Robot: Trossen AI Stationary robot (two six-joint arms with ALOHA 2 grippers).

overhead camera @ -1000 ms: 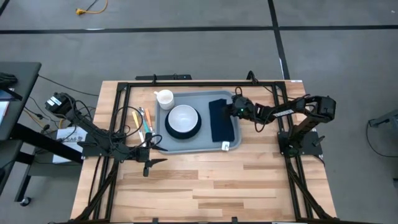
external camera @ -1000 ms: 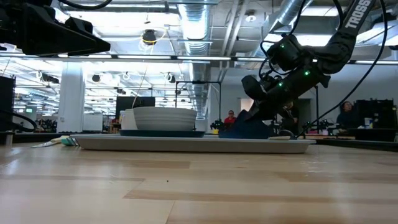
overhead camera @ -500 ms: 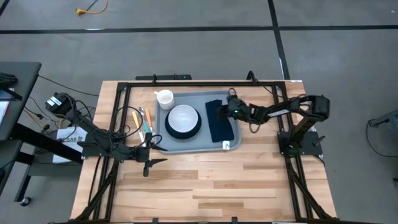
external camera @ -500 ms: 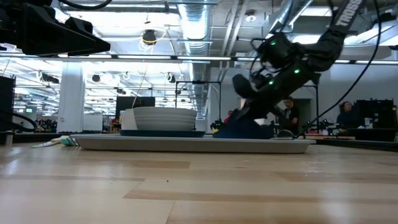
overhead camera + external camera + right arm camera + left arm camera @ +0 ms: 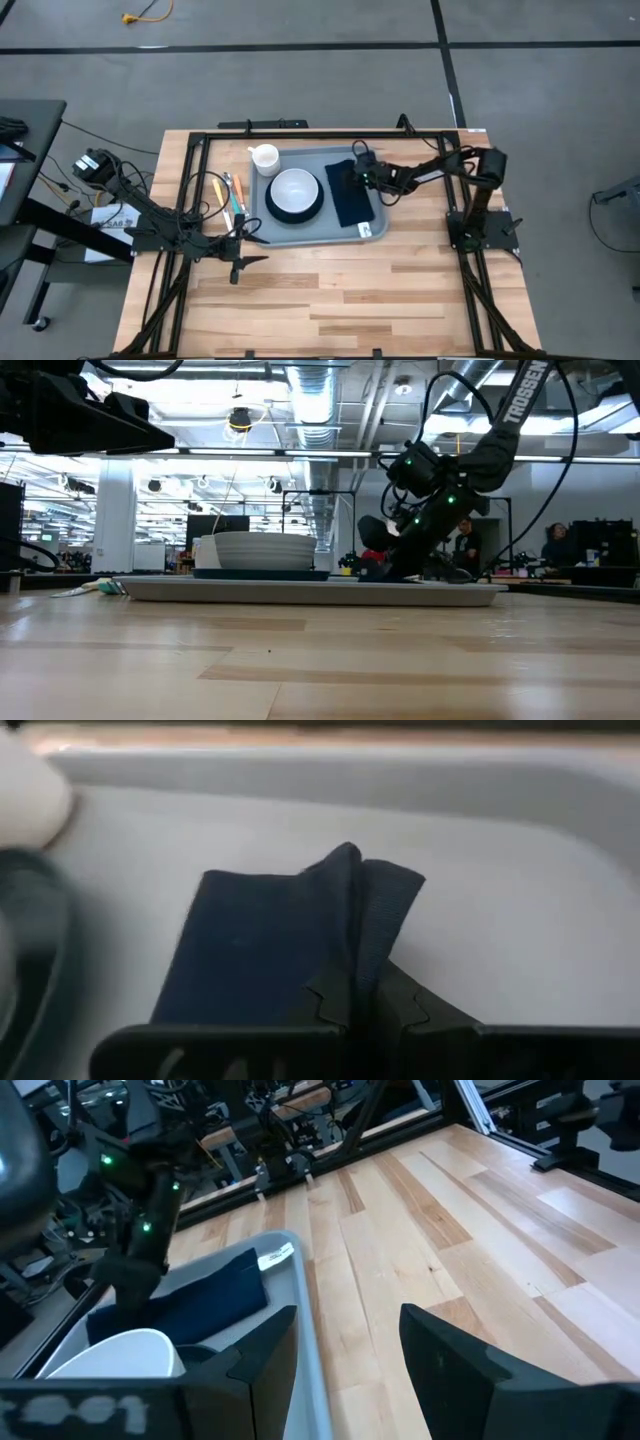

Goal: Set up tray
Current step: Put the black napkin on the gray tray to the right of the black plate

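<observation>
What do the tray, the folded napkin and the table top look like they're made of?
The tray looks like matte grey-blue plastic: smooth, moulded, with rounded corners and a low rim. The napkin looks like dark navy cloth: soft folds, and a ridge bunched up where the right gripper's fingers pinch it. The table top looks like pale wood with a light sheen: visible grain and plank seams.

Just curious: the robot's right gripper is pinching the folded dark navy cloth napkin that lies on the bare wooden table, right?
Not quite. The right gripper does pinch the folded dark navy cloth napkin, but it lies on the large grey-blue plastic tray, beside the bowl, as the high view shows.
</observation>
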